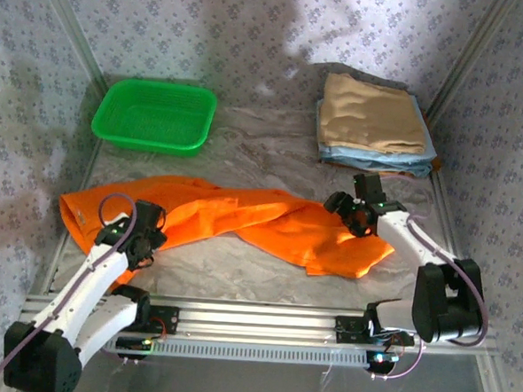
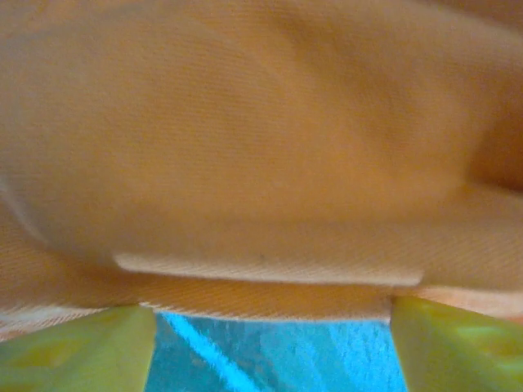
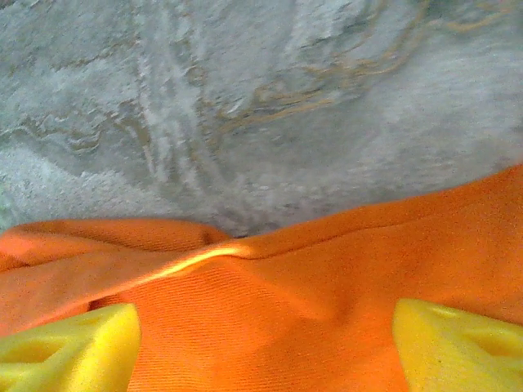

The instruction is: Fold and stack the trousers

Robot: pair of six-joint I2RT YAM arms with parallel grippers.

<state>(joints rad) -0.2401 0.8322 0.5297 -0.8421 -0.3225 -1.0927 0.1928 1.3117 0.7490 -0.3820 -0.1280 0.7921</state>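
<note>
My two bases sit on the aluminium rail [image 1: 262,325] at the near edge of the table [image 1: 246,155]. From there my left arm reaches forward to the left end of the trousers [image 1: 269,219], and my left gripper [image 1: 144,233] rests at their near edge. In my left wrist view, my left gripper [image 2: 270,322] has its yellow fingers [image 2: 73,351] spread wide. A strip of bare table [image 2: 270,355] shows between them. The hemmed edge of the trousers [image 2: 261,147] lies across the gap just past the fingertips. The fingers close on nothing.

My right arm bends in from the right, and my right gripper [image 1: 360,213] is over the right part of the cloth, close to its far edge. In my right wrist view, my right gripper [image 3: 261,327] is also wide open, with its fingers [image 3: 65,347] well apart. The trousers [image 3: 327,278] are spread under and between the fingers, with a raised crease running across. The wrinkled grey table cover [image 3: 245,98] lies beyond. This gripper has no hold on anything either.

The bright orange trousers lie unfolded and rumpled in a long band across the near half of the table, from left to right.

Further back, a green basket [image 1: 145,142] stands at the far left, well apart from the cloth. At the far right is a stack of folded clothes, with a tan garment [image 1: 373,114] lying on top of light blue garments [image 1: 375,158].
</note>
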